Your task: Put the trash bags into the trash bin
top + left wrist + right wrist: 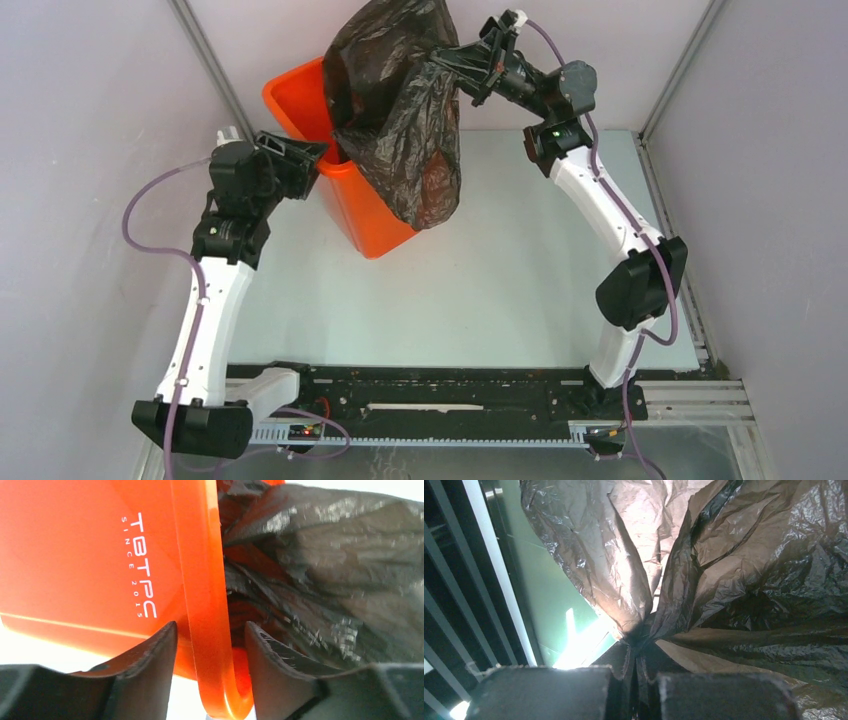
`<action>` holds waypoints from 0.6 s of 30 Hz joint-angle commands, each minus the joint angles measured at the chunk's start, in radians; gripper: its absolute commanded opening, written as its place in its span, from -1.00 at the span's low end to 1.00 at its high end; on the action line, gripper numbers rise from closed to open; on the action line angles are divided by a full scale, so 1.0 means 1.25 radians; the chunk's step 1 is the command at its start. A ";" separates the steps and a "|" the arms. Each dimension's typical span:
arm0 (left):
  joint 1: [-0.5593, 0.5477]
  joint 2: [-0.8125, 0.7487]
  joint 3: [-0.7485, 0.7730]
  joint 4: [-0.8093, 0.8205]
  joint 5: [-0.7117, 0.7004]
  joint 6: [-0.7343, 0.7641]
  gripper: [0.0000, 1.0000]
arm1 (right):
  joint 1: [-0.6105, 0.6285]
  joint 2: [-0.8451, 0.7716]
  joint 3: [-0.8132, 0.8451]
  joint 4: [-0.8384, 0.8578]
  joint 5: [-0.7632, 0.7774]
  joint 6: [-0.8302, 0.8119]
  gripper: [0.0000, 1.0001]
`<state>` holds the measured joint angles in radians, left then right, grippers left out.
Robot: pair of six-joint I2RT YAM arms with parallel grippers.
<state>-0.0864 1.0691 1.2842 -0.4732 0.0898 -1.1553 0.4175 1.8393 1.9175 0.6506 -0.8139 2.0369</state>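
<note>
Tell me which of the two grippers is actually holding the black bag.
The right gripper: it pinches a gathered fold of the trash bag. The left gripper only straddles the rim of the orange trash bin.

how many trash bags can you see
1. The black bag hangs from the right pincer above the orange bin, draping over its rim and front wall. More could be hidden inside the bin.

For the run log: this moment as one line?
left gripper: straddles trash bin rim | right gripper: shut on trash bag, held over bin | bag: partly hanging outside bin
</note>
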 commanded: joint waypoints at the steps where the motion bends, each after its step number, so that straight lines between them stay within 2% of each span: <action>1: 0.005 0.002 0.019 0.046 0.015 -0.055 0.03 | 0.005 -0.058 -0.007 0.054 -0.003 0.003 -1.00; 4: 0.002 0.001 0.001 0.048 0.062 -0.052 -0.12 | 0.001 -0.064 -0.014 0.061 -0.005 0.001 -1.00; 5: 0.001 -0.003 -0.010 0.049 0.085 -0.052 -0.28 | 0.000 -0.066 -0.012 0.062 -0.008 -0.001 -1.00; 9: -0.013 -0.037 -0.053 0.071 0.176 -0.058 -0.57 | -0.007 -0.077 0.012 0.013 -0.034 -0.050 -1.00; 16: -0.153 -0.077 -0.067 0.073 0.231 -0.075 -0.98 | -0.012 -0.122 0.065 -0.187 -0.084 -0.248 -1.00; 18: -0.187 -0.084 -0.068 0.078 0.234 -0.085 -0.99 | -0.017 -0.144 0.067 -0.231 -0.084 -0.290 -1.00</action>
<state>-0.2317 0.9997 1.2098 -0.4412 0.2329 -1.2366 0.4065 1.7664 1.9427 0.4801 -0.8837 1.8381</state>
